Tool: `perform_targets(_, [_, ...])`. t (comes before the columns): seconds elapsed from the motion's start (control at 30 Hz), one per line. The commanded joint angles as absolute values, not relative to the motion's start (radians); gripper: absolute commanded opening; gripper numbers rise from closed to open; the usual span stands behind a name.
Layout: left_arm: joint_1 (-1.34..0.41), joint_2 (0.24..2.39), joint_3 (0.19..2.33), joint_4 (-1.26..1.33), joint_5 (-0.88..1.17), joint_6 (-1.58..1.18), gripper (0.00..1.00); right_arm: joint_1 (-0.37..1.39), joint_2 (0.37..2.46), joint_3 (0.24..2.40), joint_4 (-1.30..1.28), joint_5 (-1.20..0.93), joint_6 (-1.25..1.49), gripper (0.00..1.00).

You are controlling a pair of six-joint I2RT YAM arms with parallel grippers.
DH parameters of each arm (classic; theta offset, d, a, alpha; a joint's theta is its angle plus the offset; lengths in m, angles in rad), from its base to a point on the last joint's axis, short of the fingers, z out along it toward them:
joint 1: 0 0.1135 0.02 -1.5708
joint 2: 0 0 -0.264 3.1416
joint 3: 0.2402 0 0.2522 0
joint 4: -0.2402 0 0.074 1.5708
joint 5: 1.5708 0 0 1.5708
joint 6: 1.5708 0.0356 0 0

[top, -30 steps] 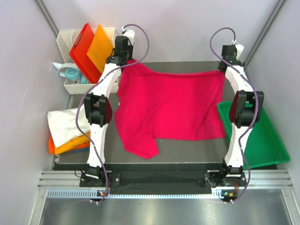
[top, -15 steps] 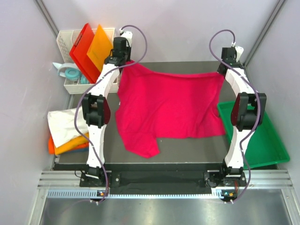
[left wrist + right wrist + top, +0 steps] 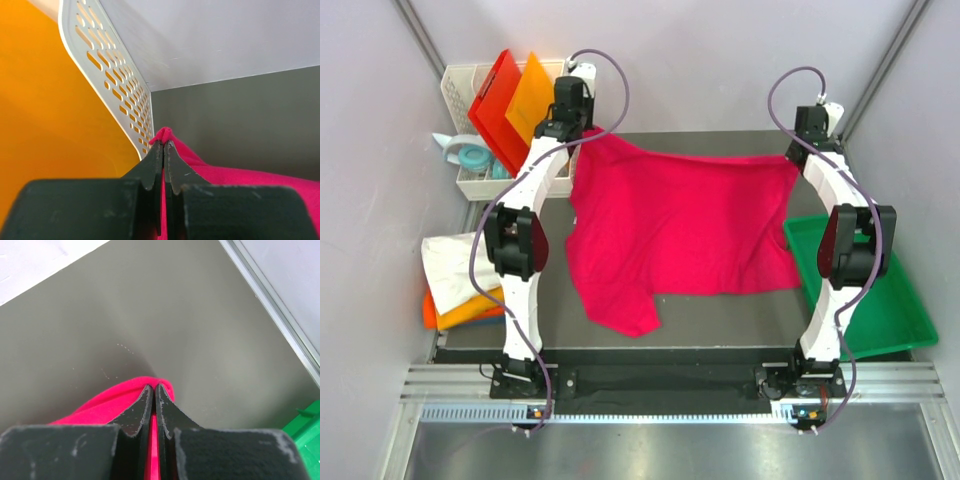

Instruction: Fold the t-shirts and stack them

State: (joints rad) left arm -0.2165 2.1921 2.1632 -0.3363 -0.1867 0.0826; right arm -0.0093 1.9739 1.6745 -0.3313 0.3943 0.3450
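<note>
The large crimson-pink t-shirt [image 3: 685, 225] is stretched out over the dark table, its far edge lifted and its near part with one sleeve trailing toward the front. My left gripper [image 3: 582, 131] is shut on its far left corner [image 3: 165, 134] beside the white basket. My right gripper [image 3: 798, 152] is shut on its far right corner [image 3: 150, 381]. A white t-shirt [image 3: 455, 262] lies folded on an orange one [image 3: 470, 310] at the table's left edge. The blue one shows beneath the orange one.
A white slotted basket [image 3: 460, 185] at the back left holds a red board [image 3: 500, 105] and an orange board [image 3: 532, 100]; it fills the left of the left wrist view [image 3: 107, 85]. A green tray [image 3: 890, 310] sits at the right. Grey walls enclose the table.
Both arms have moved only a little, keeping the shirt's far edge nearly where it was. The shirt's near part has barely shifted.
</note>
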Motion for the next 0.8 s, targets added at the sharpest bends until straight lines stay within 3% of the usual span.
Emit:
perform_targets(0.0, [-0.206,2.12,2.14,-0.264,-0.221,0.089,0.0,-0.008,1.939,1.689,-0.287,0.396,0.356,0.0])
perform_targets(0.2, [-0.207,2.149,2.118,-0.241,-0.238,0.103,0.0,-0.008,2.0,1.743,-0.304,0.371,0.345,0.0])
perform_targets(0.23, [-0.206,2.155,2.118,-0.241,-0.236,0.1,0.0,-0.008,2.008,1.749,-0.299,0.353,0.344,0.18])
perform_targets(0.3, [-0.209,2.16,2.121,-0.241,-0.229,0.098,0.0,-0.008,2.002,1.75,-0.288,0.348,0.345,0.39])
perform_targets(0.33, [-0.21,2.163,2.121,-0.242,-0.227,0.1,0.0,-0.008,1.993,1.752,-0.285,0.341,0.347,0.59])
perform_targets(0.4, [-0.216,2.167,2.125,-0.236,-0.224,0.104,0.0,-0.008,1.974,1.747,-0.282,0.339,0.344,0.76])
perform_targets(0.5, [-0.224,2.172,2.129,-0.235,-0.215,0.107,0.0,0.027,1.875,1.704,-0.287,0.338,0.342,0.83])
perform_targets(0.57, [-0.23,2.172,2.126,-0.233,-0.212,0.107,0.0,0.04,1.809,1.61,-0.282,0.322,0.353,0.79])
perform_targets(0.67, [-0.235,2.164,2.112,-0.225,-0.199,0.104,0.0,0.07,1.68,1.442,-0.316,0.307,0.408,0.01])
perform_targets(0.77, [-0.236,2.16,2.102,-0.221,-0.19,0.094,0.0,0.116,1.559,1.266,-0.327,0.314,0.433,0.0])
